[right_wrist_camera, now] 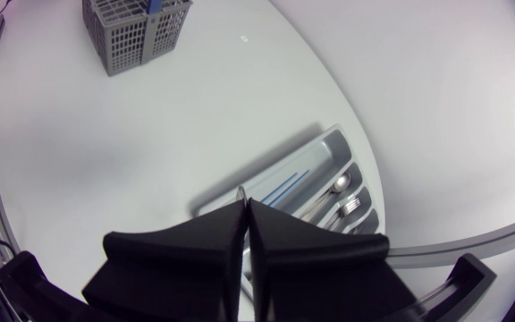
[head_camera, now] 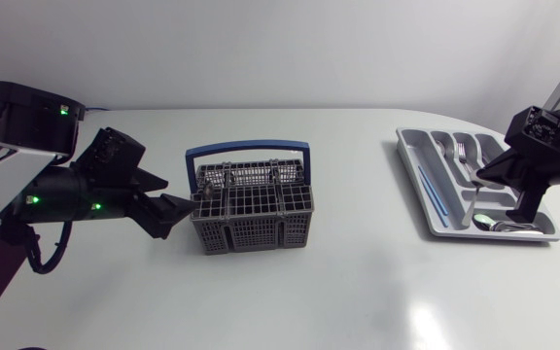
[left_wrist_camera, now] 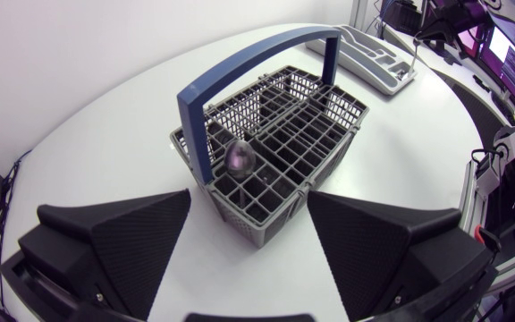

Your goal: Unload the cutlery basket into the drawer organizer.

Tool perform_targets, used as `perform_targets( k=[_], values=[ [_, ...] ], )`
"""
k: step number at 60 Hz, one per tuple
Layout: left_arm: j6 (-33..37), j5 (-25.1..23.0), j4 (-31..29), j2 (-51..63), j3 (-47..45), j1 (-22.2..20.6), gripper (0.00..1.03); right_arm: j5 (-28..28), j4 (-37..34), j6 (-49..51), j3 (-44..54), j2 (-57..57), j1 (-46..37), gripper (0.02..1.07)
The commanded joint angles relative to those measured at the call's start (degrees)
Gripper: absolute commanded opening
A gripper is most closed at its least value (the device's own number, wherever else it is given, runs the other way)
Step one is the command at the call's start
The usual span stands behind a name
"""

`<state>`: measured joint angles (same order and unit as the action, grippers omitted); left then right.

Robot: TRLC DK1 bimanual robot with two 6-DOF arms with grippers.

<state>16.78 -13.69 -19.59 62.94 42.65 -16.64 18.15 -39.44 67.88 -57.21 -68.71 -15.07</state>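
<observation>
The grey cutlery basket [head_camera: 251,204] with a blue handle [head_camera: 248,150] stands left of the table's middle. My left gripper [head_camera: 185,209] is open at the basket's left end, its fingers either side of the near corner [left_wrist_camera: 249,201] without touching it. A spoon [left_wrist_camera: 240,156] stands bowl-up in a compartment by the handle. The grey drawer organizer [head_camera: 426,199] lies at the right, holding forks [head_camera: 461,151], a spoon [head_camera: 499,226] and two blue chopsticks [head_camera: 436,199]. My right gripper [head_camera: 484,177] hangs shut above it [right_wrist_camera: 245,204]. A thin silver tip [right_wrist_camera: 240,191] shows at its fingertips; whether it is held is unclear.
The white table runs bare between the basket [right_wrist_camera: 137,27] and the organizer [right_wrist_camera: 325,148]. The organizer sits close to the table's right edge. The table's curved rim passes behind both.
</observation>
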Motion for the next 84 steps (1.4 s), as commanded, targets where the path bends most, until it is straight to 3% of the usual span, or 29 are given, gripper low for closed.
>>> perform_targets(
  k=[1,30,48,73,84],
  values=[
    [0.54,-0.63,-0.36,-0.71,-1.52,-0.32,0.91,0.66,0.51,5.86,-0.89,-2.48,-3.12,0.08],
    [0.63,-0.63,-0.71,-1.24,-1.78,-0.58,0.91,-1.19,4.28,18.43,-3.96,-12.50,-12.97,0.08],
    [0.54,-0.63,-0.97,-1.41,-1.78,-0.67,0.91,-7.17,11.84,24.14,-6.42,-20.68,-16.48,0.10],
    [0.54,-0.63,-1.59,-1.85,-1.78,-0.93,0.91,-11.12,14.83,29.86,-8.44,-27.45,-18.24,0.10],
    [0.54,-0.54,-1.94,-2.20,-1.78,-0.93,0.91,-11.47,17.20,30.03,-6.77,-28.68,-17.45,0.20]
  ],
)
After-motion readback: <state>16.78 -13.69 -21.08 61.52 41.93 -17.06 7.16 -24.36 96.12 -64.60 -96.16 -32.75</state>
